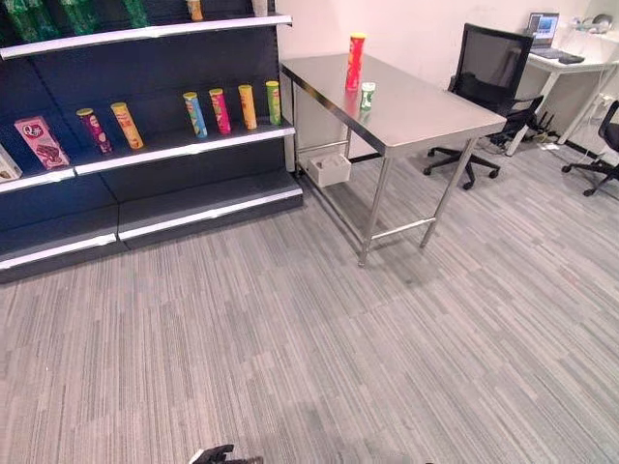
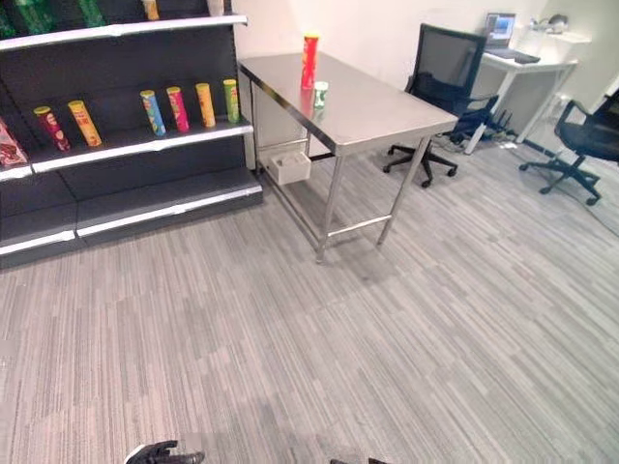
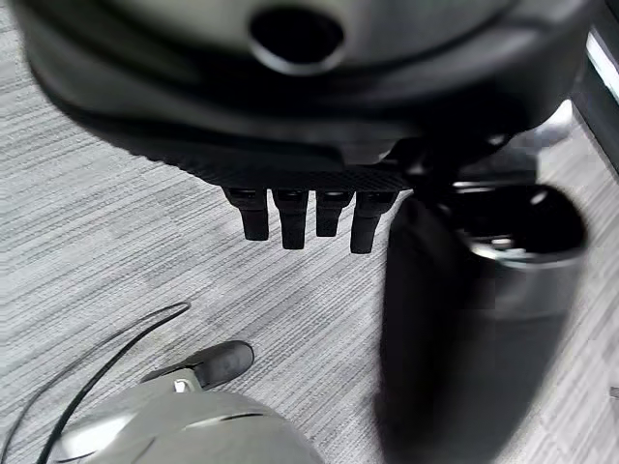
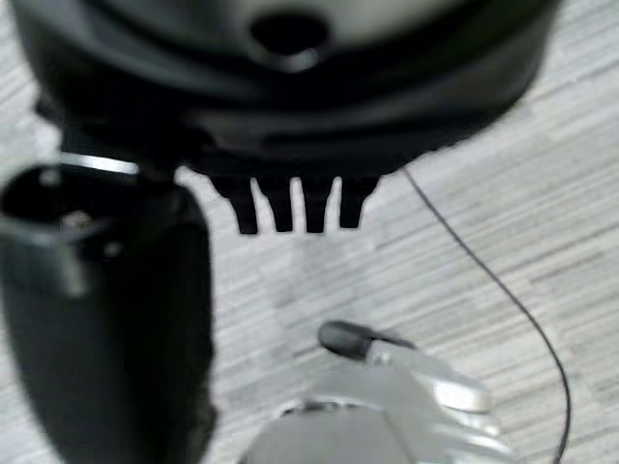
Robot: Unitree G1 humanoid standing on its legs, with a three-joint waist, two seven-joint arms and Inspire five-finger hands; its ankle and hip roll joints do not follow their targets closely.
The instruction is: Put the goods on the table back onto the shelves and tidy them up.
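Observation:
A tall red tube can point(image 1: 355, 61) stands on the steel table point(image 1: 426, 111) near its far side. A small green and white can point(image 1: 368, 95) stands just in front of it. Left of the table, the dark shelf unit point(image 1: 193, 145) carries several coloured tube cans point(image 1: 232, 106) on its middle board, and a pink packet point(image 1: 41, 141) sits at its left end. My left hand point(image 3: 290, 145) hangs low over the carpet, far from the table, with straight fingers point(image 3: 290, 217) and nothing in it. My right hand point(image 4: 290, 126) hangs the same way, open and empty.
A white box point(image 1: 329, 169) sits on the floor under the table by the shelf. A black office chair point(image 1: 484, 87) stands behind the table, with a second chair point(image 1: 604, 145) and a white desk with a laptop point(image 1: 544, 27) at the far right. Grey carpet lies between me and the table.

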